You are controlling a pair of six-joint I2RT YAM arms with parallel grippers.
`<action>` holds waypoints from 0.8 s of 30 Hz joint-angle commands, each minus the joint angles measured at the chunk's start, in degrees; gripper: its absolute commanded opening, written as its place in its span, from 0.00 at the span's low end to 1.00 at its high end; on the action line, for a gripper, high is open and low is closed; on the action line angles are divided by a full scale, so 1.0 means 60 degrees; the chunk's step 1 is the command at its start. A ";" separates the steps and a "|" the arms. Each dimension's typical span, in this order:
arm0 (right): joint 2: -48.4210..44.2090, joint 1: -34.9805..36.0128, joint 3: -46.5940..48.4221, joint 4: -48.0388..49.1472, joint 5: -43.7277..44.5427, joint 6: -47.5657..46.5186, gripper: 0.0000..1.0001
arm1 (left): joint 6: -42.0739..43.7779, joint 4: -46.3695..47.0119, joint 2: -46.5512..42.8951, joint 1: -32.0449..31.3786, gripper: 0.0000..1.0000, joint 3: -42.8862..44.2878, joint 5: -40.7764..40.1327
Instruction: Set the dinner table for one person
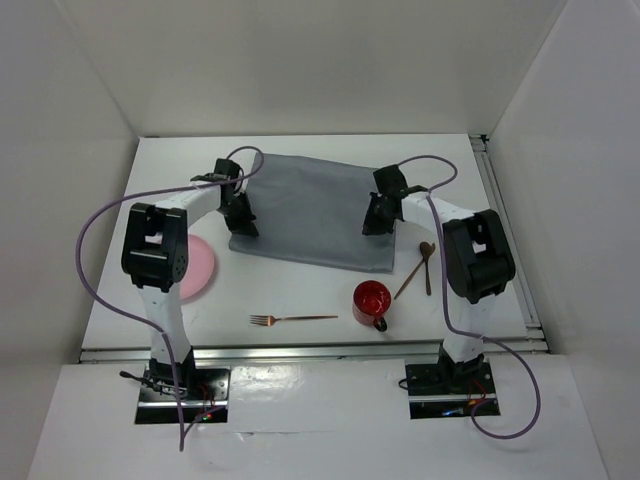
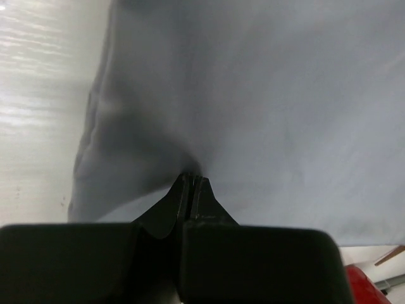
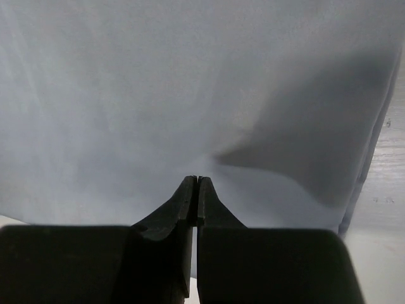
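While left pincer (image 2: pixel 192 180) and right pincer (image 3: pixel 197 180) clamp one grey mat (image 1: pixel 310 210), one fork (image 1: pixel 290 319) lies apart.

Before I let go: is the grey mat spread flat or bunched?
Mostly spread. The grey mat lies open, but puckers where the left gripper and right gripper pinch it.

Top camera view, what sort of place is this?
Probably a robot test booth: plain white walls box in the table, left arm and right arm are bolted by its near edge, pinching a grey cloth.
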 commanded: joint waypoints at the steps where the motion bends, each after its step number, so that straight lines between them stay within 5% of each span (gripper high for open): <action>1: 0.0413 -0.0158 0.0319 -0.0304 -0.0480 -0.0047 0.00 | -0.0444 0.0059 -0.0129 0.0053 0.00 -0.0270 -0.0484; 10: 0.0592 -0.0246 -0.1055 0.0003 -0.0465 0.0437 0.00 | -0.0841 0.0382 -0.1286 -0.0034 0.00 -0.2717 -0.0469; 24: -0.0814 0.1087 -0.2831 0.0224 0.0236 0.1316 0.00 | -0.0416 0.0000 -0.2765 -0.0034 0.00 -0.4023 -0.0484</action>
